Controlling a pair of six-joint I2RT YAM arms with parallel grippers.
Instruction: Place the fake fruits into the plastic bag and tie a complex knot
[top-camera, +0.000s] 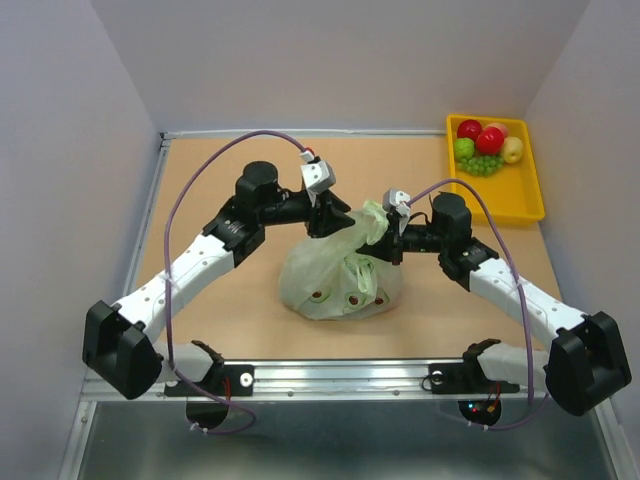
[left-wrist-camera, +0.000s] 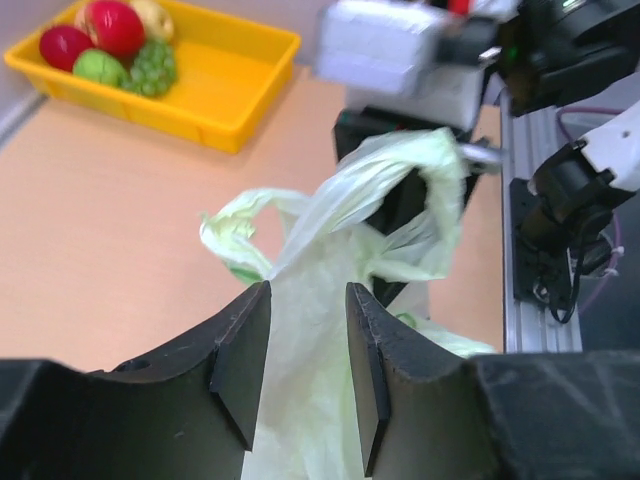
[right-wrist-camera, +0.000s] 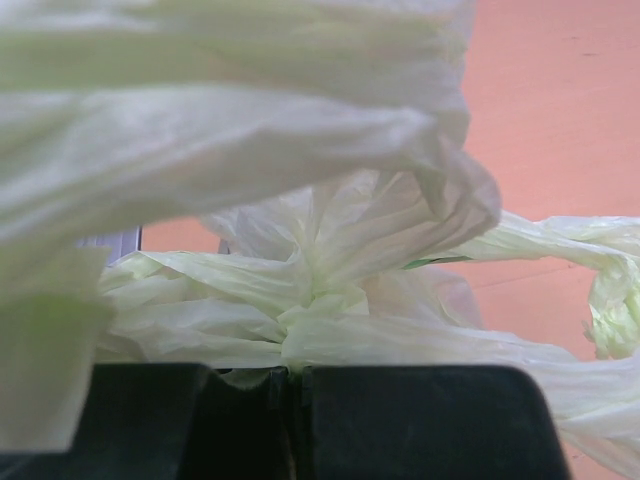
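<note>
The left claw (left-wrist-camera: 306, 298) stands at the bag's top. Its two fingers (left-wrist-camera: 240, 365) are a little apart, with a strip of the bag (top-camera: 335, 285) filling the gap between them. Whether it squeezes the strip or only straddles it, I cannot tell. From that claw the strip runs forward and up to a loop handle, which drapes over the body of the right claw.

The bag, pale green and crinkled, sits slumped on the table (top-camera: 250, 315) below and between the two claws. A few small dark rings show on its near side, too small to read.

The right claw (right-wrist-camera: 292, 380) is clenched. Its fingers meet with a fold of bag pinched at the seam, and a bunched twist of plastic sits just beyond the tips.

Well beyond that claw and to its right, the fruits (top-camera: 487, 145) lie in a yellow tray (top-camera: 520, 195) at the table's far corner. There are red ones, a green one, a yellow one and green grapes, all apart from the bag.
</note>
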